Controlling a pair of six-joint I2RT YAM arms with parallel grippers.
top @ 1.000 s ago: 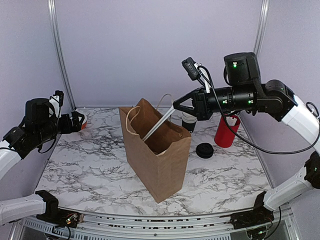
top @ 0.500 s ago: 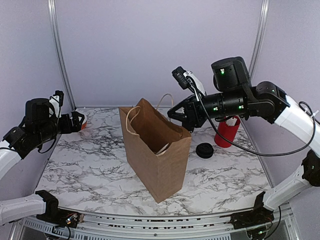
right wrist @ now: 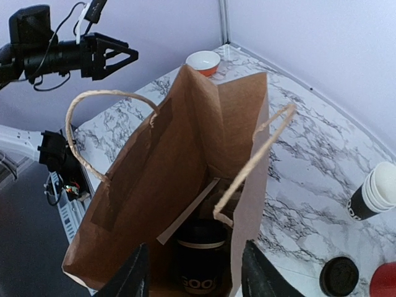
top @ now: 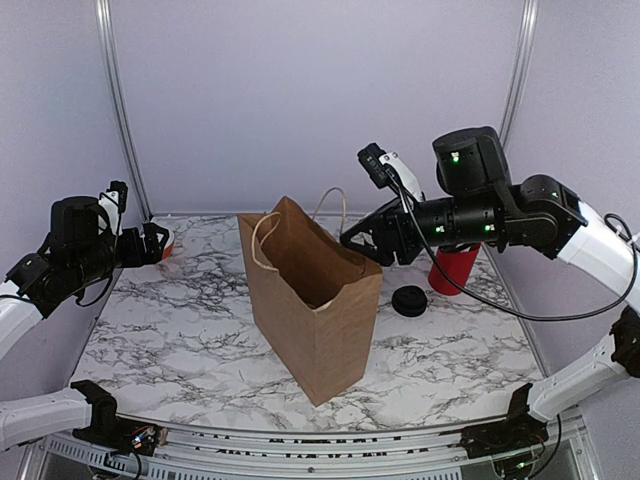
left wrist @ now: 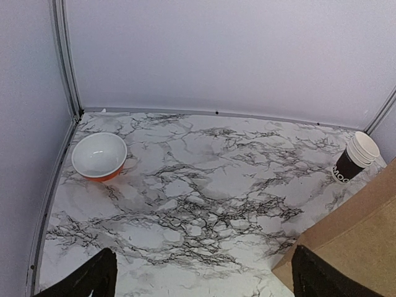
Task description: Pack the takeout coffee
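A brown paper bag [top: 312,305] stands open at mid-table. Down in the right wrist view, the black takeout cup [right wrist: 201,263] with white print stands upright on the bag's floor, and a long white paper strip [right wrist: 187,211] leans beside it. My right gripper [top: 354,238] hovers over the bag's mouth, open and empty [right wrist: 197,278]. A round black lid [top: 409,300] lies on the table right of the bag [right wrist: 340,276]. My left gripper [top: 150,243] stays far left, open and empty [left wrist: 207,278].
A stack of white-rimmed black cups [right wrist: 374,193] stands behind the bag [left wrist: 356,158]. A red tub [top: 452,268] is by the right wall. An orange bowl [left wrist: 99,156] sits in the back left corner. The bag's rope handles [right wrist: 253,162] arch over its mouth.
My right gripper held the white strip over the bag, then opened. The strip now rests inside the bag. The right arm shifted slightly; the left arm stayed put.
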